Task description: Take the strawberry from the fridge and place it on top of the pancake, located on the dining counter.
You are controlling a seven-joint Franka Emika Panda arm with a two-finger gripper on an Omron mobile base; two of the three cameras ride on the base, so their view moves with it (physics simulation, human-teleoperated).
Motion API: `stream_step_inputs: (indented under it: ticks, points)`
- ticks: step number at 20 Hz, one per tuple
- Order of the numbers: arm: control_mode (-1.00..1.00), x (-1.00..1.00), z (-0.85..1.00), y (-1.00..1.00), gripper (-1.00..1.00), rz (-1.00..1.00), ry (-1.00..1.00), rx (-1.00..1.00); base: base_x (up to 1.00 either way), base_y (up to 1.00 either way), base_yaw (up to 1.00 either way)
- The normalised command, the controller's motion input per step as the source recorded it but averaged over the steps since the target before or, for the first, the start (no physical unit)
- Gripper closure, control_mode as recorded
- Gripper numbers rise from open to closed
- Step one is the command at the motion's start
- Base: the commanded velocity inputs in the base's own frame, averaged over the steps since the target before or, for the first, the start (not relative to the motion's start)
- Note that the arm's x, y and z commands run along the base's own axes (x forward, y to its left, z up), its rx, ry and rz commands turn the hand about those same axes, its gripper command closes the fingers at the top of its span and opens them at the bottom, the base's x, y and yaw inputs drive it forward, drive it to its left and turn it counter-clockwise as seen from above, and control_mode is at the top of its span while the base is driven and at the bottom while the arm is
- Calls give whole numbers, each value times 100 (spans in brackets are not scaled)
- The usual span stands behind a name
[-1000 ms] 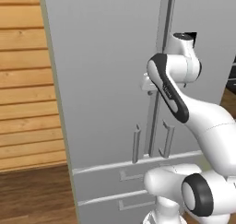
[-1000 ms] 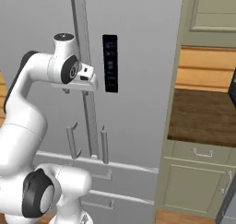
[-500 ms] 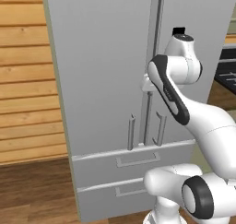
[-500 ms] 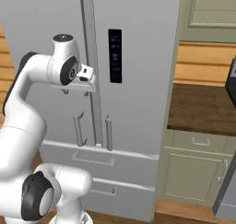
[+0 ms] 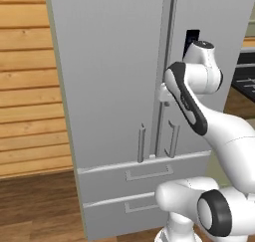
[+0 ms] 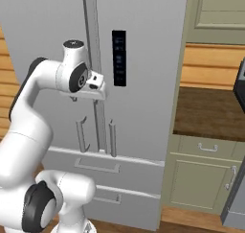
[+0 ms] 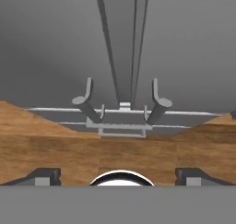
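The fridge [image 5: 109,86] stands right in front of me, tall and light grey, with both upper doors shut, so the strawberry is hidden. Its two bar handles [image 5: 141,144] flank the door seam above two drawers [image 5: 149,174]. In the right base view my hand hangs at the seam of the fridge [image 6: 148,83], level with the dark control panel [image 6: 119,58]. The hand view looks down the front of the fridge [image 7: 55,57] at the handles' upper ends. My gripper [image 7: 118,174] is open and holds nothing. The pancake and the dining counter are out of view.
A wood-plank wall [image 5: 25,86] lies left of the fridge. To its right stands a brown-topped wall counter [image 6: 210,114] on panelled green cabinets [image 6: 201,177], with a green wall cabinet [image 6: 217,11] above. A wooden floor [image 5: 35,206] runs below.
The whole picture has shifted, so the base has driven a little and the fridge sits differently in both base views. The jaws have spread slightly wider.
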Motion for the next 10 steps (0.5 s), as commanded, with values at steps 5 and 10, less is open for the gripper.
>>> stream_step_inputs:
  ticks: [5, 10]
  points:
    - [-100, 39, -63, -32, -100, 0, 0, 2, 0, 0, 0]
    - [-100, 24, -72, -31, -100, 0, -8, 0, 0, 0, 0]
